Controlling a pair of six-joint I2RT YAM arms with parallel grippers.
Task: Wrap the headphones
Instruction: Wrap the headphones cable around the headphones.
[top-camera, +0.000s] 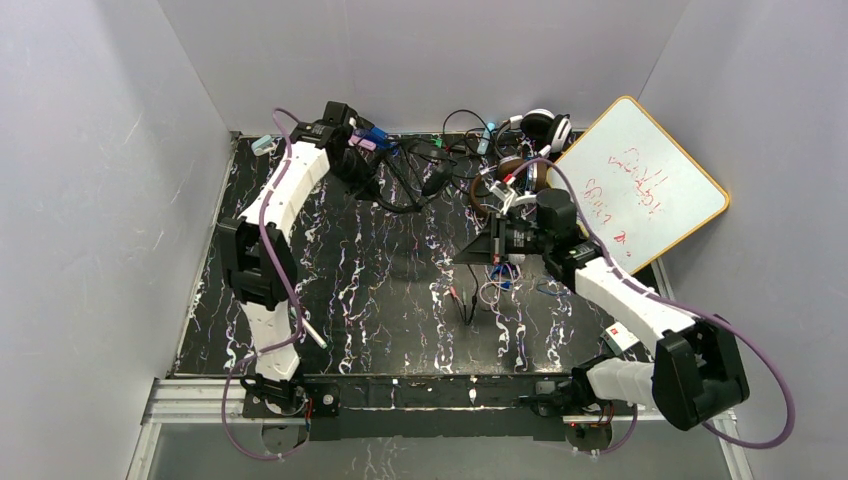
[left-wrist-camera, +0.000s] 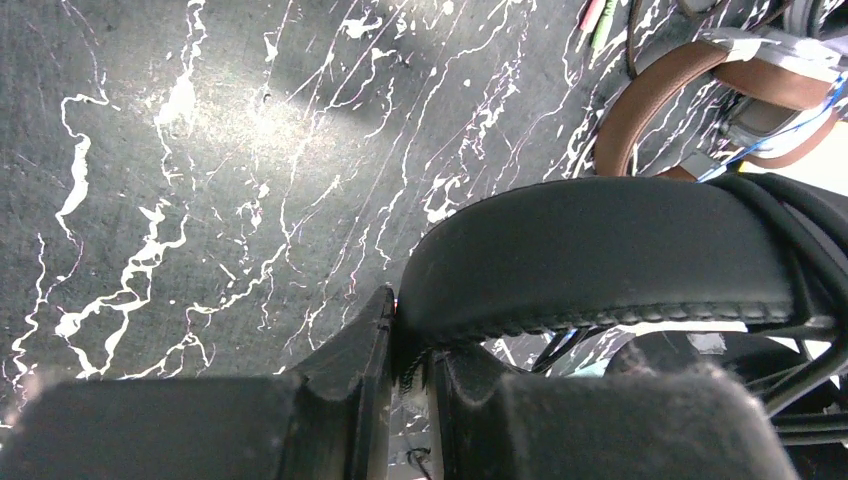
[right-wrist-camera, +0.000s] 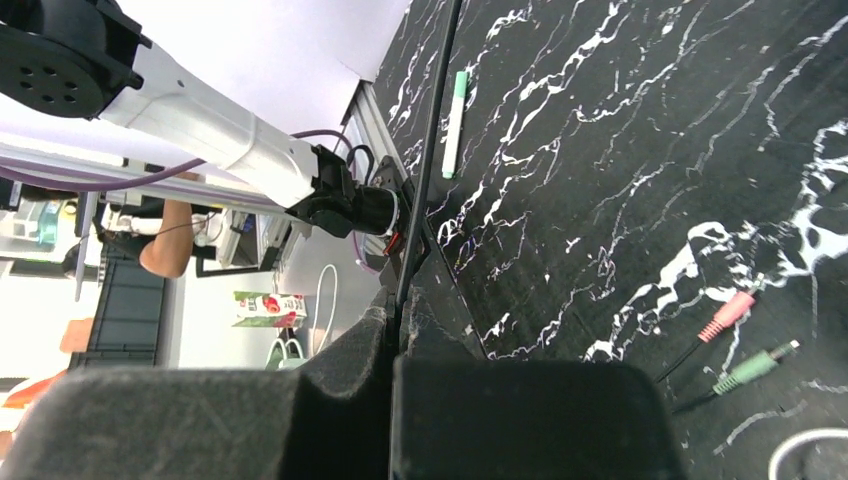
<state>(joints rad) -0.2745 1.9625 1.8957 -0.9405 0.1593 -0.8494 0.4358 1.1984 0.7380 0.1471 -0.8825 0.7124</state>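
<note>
My left gripper (top-camera: 362, 172) reaches to the far left of the table and is shut on the padded headband of the black headphones (left-wrist-camera: 600, 260), gripping its edge between the jaws (left-wrist-camera: 410, 340). The brown headphones (top-camera: 508, 182) lie at the far middle, also seen beyond the headband (left-wrist-camera: 660, 90). The white headphones (top-camera: 545, 126) sit behind them. My right gripper (top-camera: 497, 246) hovers over the table's middle right, shut on a thin black cord (right-wrist-camera: 430, 150) that runs straight out from the jaws (right-wrist-camera: 395, 322). Pink and green plugs (right-wrist-camera: 735, 310) lie on the table.
A whiteboard (top-camera: 645, 190) with red writing leans at the far right. A tangle of cords and coloured plugs (top-camera: 440, 155) lies along the back edge. A green marker (right-wrist-camera: 455, 110) lies near the left arm's base. The table (top-camera: 380, 280) is black marble pattern, walled on three sides.
</note>
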